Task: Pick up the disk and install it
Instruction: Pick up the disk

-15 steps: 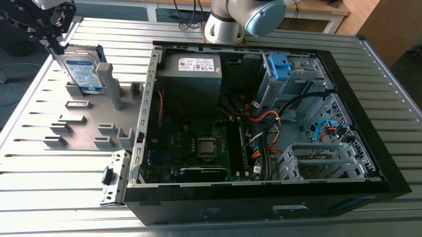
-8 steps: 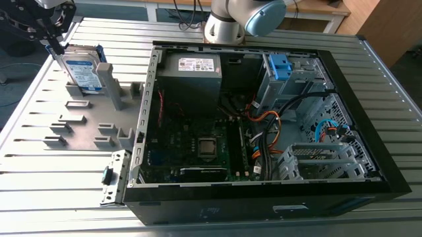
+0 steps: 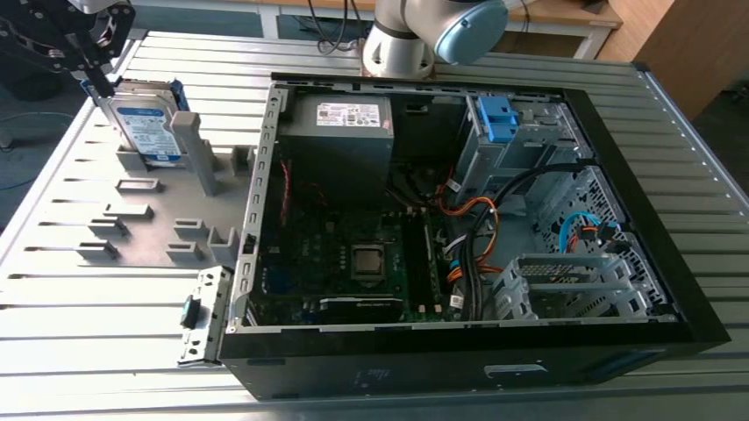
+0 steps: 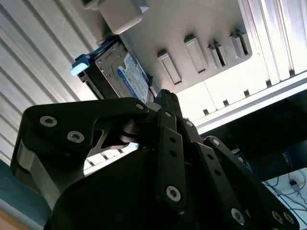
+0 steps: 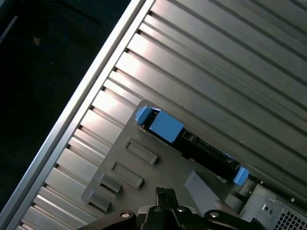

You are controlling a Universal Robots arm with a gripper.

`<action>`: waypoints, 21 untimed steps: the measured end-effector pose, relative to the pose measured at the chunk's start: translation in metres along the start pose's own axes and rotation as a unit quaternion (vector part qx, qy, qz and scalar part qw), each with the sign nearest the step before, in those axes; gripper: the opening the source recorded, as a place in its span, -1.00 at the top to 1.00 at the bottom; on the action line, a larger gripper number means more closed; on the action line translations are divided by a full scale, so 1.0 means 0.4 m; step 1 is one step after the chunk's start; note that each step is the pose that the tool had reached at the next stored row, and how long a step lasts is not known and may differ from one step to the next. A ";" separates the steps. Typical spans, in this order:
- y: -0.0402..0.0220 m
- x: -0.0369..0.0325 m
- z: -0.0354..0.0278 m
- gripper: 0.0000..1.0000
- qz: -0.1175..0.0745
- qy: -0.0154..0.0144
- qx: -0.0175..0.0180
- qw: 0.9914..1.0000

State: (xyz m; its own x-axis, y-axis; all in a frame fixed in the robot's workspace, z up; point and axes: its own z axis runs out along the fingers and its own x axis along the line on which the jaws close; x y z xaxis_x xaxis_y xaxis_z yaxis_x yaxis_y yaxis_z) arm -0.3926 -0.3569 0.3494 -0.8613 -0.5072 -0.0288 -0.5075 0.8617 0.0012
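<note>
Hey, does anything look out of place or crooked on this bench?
Nothing stands out. The disk stands on edge in its grey holder, and the computer case lies open beside it, cables inside.

The disk (image 3: 140,116) is seen in silver, with a white-and-blue label (image 3: 156,136) and a blue bracket (image 3: 178,90); the table (image 3: 94,303) is ribbed in grey

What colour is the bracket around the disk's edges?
Blue. The bracket on the disk shows best in the first wrist view.
</note>
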 end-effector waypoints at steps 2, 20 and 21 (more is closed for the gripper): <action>0.000 0.000 0.000 0.79 -0.006 0.000 0.000 1.000; 0.000 0.000 0.000 0.79 -0.055 0.000 -0.002 0.999; 0.000 0.000 0.000 0.79 -0.057 0.000 -0.002 0.998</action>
State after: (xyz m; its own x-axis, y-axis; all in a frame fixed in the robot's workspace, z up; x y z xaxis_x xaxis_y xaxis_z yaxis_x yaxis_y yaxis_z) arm -0.3926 -0.3569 0.3494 -0.7978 -0.6023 -0.0288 -0.6026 0.7981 0.0012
